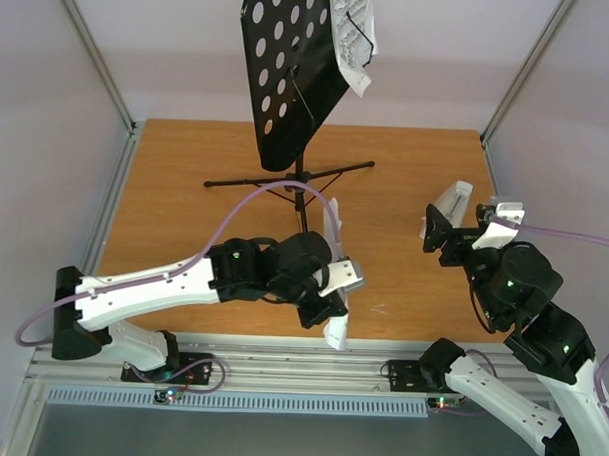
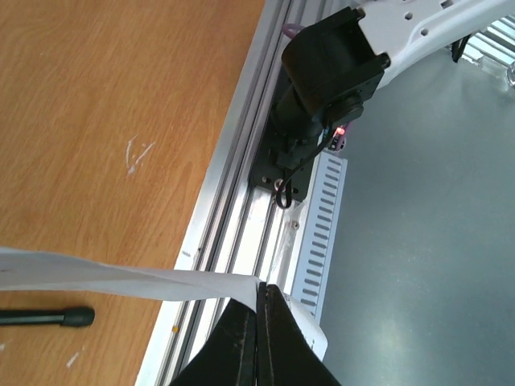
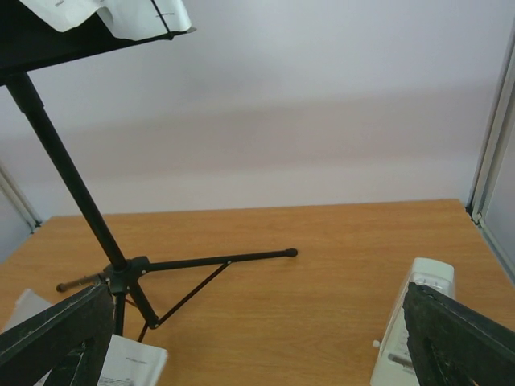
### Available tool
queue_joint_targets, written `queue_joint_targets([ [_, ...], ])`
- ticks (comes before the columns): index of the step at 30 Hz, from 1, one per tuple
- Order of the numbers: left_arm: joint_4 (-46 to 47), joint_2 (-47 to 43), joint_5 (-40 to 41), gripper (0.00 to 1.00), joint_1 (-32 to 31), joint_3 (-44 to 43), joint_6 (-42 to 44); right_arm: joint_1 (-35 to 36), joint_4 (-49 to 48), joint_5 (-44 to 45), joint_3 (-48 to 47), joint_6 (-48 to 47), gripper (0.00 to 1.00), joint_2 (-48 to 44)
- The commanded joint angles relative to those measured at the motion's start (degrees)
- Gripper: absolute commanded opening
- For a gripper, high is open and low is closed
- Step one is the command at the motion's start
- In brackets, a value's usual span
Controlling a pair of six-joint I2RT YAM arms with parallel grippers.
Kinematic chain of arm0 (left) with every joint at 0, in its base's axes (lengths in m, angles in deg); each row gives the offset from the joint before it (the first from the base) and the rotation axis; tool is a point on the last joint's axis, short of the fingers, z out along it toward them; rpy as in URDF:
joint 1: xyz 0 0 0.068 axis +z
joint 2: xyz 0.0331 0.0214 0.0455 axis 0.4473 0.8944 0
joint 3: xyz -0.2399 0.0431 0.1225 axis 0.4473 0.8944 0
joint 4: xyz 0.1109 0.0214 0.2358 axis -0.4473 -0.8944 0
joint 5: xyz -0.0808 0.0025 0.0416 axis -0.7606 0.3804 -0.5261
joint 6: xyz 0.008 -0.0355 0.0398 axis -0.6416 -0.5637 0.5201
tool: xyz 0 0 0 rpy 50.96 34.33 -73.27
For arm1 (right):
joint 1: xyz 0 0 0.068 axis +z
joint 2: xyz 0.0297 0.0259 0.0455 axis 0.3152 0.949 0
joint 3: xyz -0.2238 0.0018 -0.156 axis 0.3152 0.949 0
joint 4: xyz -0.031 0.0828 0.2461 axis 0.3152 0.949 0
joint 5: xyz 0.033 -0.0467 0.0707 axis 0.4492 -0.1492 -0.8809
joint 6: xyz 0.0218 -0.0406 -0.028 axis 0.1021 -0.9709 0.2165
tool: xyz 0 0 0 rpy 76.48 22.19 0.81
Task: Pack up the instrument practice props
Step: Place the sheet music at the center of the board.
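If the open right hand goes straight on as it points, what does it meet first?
Most likely the metronome, just ahead by the finger at the view's right edge. The middle of the gap looks free to the music stand's leg; depth is unclear.

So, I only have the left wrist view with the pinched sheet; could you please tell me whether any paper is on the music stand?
Observer: Yes, white pages hang at the top of the music stand.
Operator: Thanks. Where is the metronome?
Observer: The metronome stands on the right side of the table, just ahead of the right gripper.
Operator: Is that gripper open?
Observer: Yes, its jaws are wide open.
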Motion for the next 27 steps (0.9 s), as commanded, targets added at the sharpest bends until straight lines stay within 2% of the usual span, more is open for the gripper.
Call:
queue_joint_targets([
  [1, 6.62, 4.38, -0.35, 0.00, -1.27, -3.80, 1.84, -0.10, 0.39, 1.48, -0.07, -0.86, 0.99, -0.88],
  [11, 9.27, 14.64, -3.76, 0.00, -1.51, -13.85, 4.10, -0.15, 0.26, 3.11, 0.36, -1.35, 0.99, -4.04],
  [16, 14.52, 19.29, -3.99, 0.00, -0.95, -15.98, 4.25, -0.11, 0.16, 3.38, 0.72, -1.27, 0.98, -4.44],
  [22, 21.53, 24.64, -6.50, 0.00, 1.88, -14.61, -2.20, -0.17, 0.49, 3.54, 0.70, -1.21, 0.99, -4.44],
  [27, 29.22, 25.62, -3.52, 0.00, 5.11, -7.02, -7.97, -0.13, 0.95, 3.76, 0.84, -1.05, 0.99, -4.63],
])
